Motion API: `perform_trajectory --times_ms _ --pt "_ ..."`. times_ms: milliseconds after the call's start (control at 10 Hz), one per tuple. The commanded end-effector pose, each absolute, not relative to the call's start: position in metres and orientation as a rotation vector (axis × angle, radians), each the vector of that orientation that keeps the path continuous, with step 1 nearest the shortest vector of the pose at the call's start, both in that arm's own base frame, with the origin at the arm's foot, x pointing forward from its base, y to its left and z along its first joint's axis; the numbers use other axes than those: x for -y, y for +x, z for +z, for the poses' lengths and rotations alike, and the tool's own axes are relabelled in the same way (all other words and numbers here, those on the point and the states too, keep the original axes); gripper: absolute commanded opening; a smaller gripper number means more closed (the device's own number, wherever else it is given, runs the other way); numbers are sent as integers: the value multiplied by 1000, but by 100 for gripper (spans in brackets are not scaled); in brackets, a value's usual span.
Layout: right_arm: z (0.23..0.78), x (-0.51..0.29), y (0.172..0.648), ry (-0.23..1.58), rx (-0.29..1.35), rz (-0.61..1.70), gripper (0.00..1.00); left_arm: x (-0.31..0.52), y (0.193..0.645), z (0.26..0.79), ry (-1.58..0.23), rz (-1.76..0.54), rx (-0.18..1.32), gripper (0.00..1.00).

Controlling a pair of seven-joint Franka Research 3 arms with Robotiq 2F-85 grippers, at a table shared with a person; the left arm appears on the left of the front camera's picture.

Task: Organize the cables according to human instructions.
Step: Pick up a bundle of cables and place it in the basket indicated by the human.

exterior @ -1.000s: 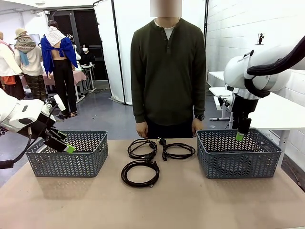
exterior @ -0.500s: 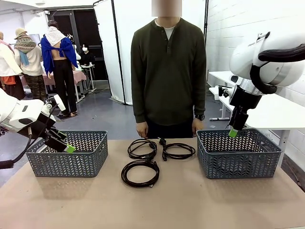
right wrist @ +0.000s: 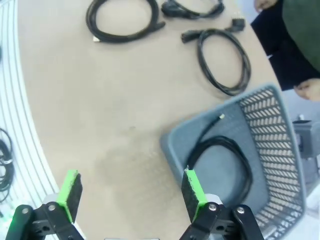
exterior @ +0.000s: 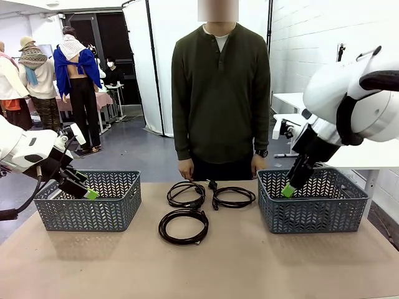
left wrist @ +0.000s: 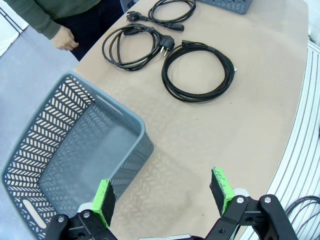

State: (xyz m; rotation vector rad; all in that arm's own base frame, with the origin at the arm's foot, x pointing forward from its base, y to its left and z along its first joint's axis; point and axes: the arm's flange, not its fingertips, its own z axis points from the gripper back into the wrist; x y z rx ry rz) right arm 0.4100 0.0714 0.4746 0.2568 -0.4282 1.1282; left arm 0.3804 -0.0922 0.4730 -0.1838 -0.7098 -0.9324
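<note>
The left claw [left wrist: 162, 192] hangs above the left basket [exterior: 93, 212], fingers wide and empty. Between the baskets, on the table [exterior: 249, 268], lie the left cable [exterior: 186, 193], the right cable [exterior: 234, 197] and the front cable [exterior: 182, 225]. A fourth cable [right wrist: 225, 155] lies in the right basket [exterior: 312, 215], where the right claw [exterior: 288, 190] hovers wide and empty. One cable appears sorted, and the next pick calls for the person's [exterior: 220, 93] cue, then a descent astride one cord.
</note>
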Motion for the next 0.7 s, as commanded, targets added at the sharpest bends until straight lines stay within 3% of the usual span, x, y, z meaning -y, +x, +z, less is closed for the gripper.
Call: perform_trajectory --times_ms 0,600 --pt "454 -90 399 277 479 1140 100 90 382 472 -191 -929 713 100" --pt "451 -102 393 279 429 1166 100 90 382 472 -191 -929 713 100"
